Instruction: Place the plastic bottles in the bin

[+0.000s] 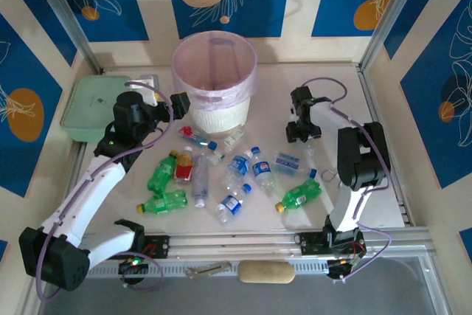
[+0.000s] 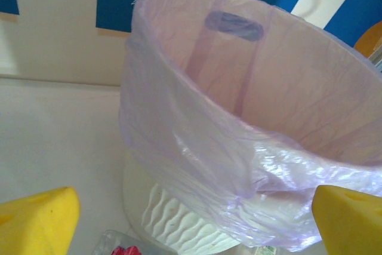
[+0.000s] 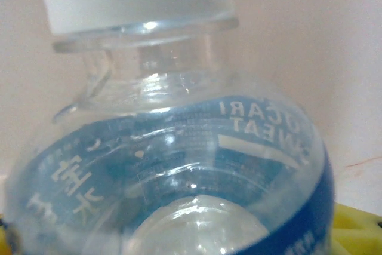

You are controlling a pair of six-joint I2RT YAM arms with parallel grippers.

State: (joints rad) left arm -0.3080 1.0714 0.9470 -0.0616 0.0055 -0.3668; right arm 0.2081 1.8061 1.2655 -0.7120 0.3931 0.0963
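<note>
Several plastic bottles lie scattered on the table before the arms: green ones (image 1: 162,173) (image 1: 301,195), a red-labelled one (image 1: 184,166), and clear blue-labelled ones (image 1: 262,171) (image 1: 289,161). The bin (image 1: 217,112) stands at the back centre, white with a pink-purple liner. My left gripper (image 1: 177,105) hangs open beside the bin's left wall, its yellow pads (image 2: 36,219) wide apart and facing the bin (image 2: 179,219). My right gripper (image 1: 303,136) is low over the table on the right. In its wrist view a clear bottle (image 3: 179,147) with a blue label and white cap sits between the pads (image 3: 358,231), which touch its sides.
A flat pale-green lidded box (image 1: 88,105) lies at the back left, just behind my left arm. Metal frame rails border the table on the right (image 1: 383,145) and front. A clear plastic bottle with a blue cap and a red patch (image 2: 119,246) lies near the bin's foot.
</note>
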